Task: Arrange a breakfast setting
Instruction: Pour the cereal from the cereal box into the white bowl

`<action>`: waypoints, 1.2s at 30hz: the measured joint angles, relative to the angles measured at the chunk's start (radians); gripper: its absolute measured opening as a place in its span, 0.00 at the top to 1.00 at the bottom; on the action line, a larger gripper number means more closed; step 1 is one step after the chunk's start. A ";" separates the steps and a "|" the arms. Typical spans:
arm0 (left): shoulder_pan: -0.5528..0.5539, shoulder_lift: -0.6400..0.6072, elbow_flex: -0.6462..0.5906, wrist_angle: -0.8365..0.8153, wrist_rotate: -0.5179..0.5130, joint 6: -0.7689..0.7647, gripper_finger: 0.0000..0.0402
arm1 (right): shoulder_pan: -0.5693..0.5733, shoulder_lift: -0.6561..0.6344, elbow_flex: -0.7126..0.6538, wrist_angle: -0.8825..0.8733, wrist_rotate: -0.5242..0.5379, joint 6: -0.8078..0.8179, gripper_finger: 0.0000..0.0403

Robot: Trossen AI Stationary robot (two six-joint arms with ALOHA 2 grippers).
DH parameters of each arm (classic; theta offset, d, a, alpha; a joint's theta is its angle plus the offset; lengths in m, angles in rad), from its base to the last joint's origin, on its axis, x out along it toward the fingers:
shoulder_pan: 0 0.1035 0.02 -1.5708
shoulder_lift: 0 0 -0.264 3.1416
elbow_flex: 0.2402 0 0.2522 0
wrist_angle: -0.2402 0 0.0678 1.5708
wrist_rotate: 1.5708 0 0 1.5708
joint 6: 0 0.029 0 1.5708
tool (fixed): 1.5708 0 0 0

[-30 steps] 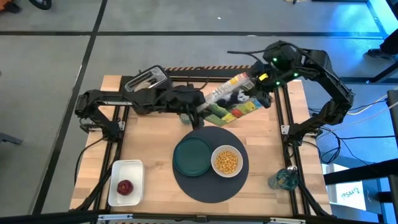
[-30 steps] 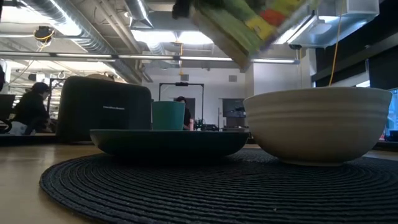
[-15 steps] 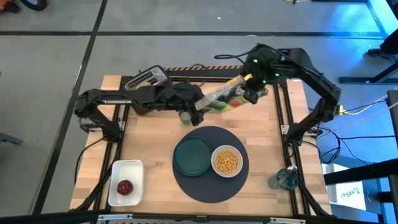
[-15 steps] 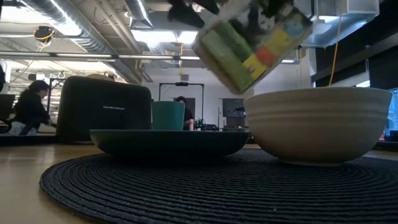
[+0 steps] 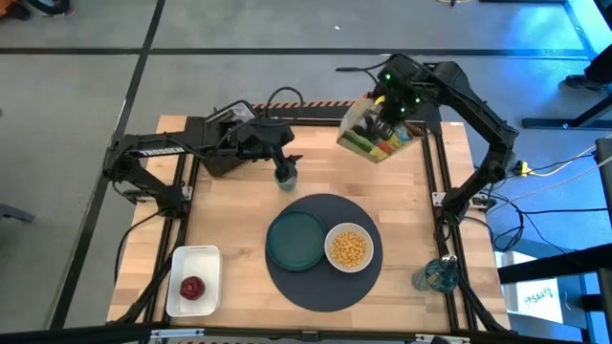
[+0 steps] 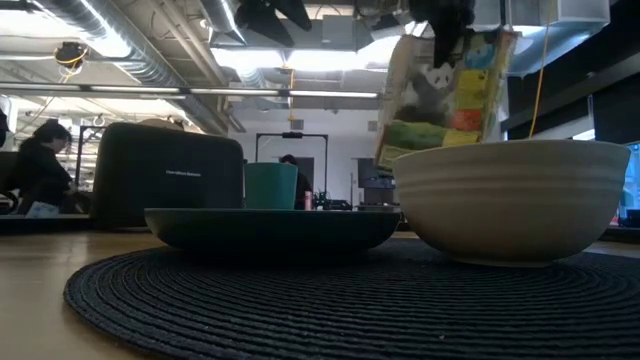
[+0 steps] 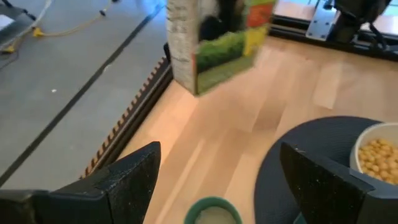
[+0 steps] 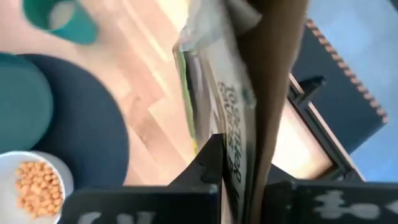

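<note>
Bare light wooden tabletop [image 5: 229, 229] is seen left of centre in the high view, between the white rectangular tray [image 5: 193, 270] at the lower left and the dark round woven mat [image 5: 318, 287]; it is unobstructed. A second open strip is found at the right, between the mat and the table's right rail. The centre is taken up by the teal round plate [image 5: 296, 239] and the white ribbed bowl [image 5: 348, 247], set just beside each other on the mat. The upper left is blocked by the left arm [image 5: 182, 148], above the small green cup [image 5: 286, 176]. The upper right corner is occupied by the colourful cereal box [image 5: 378, 137], held above the table.
</note>
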 joint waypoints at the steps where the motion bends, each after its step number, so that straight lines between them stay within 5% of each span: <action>1: 0.002 0.000 0.000 0.001 0.010 0.000 0.19 | -0.020 0.000 -0.010 -0.001 -0.004 0.000 1.00; 12: 0.013 -0.041 0.031 -0.003 0.039 0.003 0.19 | -0.210 0.001 -0.319 -0.005 -0.006 0.002 1.00; 21: 0.047 -0.064 0.057 -0.020 0.040 0.060 0.19 | -0.272 -0.001 -0.359 0.000 -0.005 -0.024 0.96; 36: 0.048 -0.118 0.058 -0.016 0.047 0.079 0.19 | -0.270 -0.017 -0.352 -0.009 -0.034 -0.023 0.31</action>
